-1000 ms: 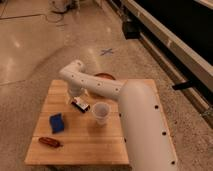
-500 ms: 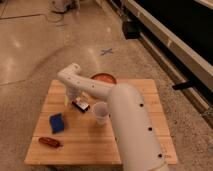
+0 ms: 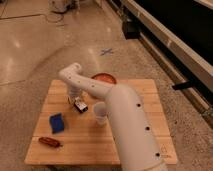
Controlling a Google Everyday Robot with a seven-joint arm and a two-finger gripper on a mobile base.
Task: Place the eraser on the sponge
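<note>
The eraser (image 3: 81, 106), a small black block with a white face, lies on the wooden table (image 3: 142, 100) left of centre. My gripper (image 3: 75, 98) hangs from the white arm (image 3: 120, 115) right at the eraser's far-left end, seemingly touching it. The sponge (image 3: 57, 123), a bright blue block, lies on the table nearer and further left, about a hand's width from the eraser and apart from the gripper.
A translucent cup (image 3: 100, 113) stands just right of the eraser, close to the arm. A red bowl (image 3: 104, 79) sits at the table's far edge. A red-brown elongated object (image 3: 50, 142) lies near the front left corner. Shiny floor surrounds the table.
The arm's large link has shifted sideways over the right half of the table. The gripper has stayed by the eraser. The eraser has turned and shifted slightly; sponge and cup have not moved.
</note>
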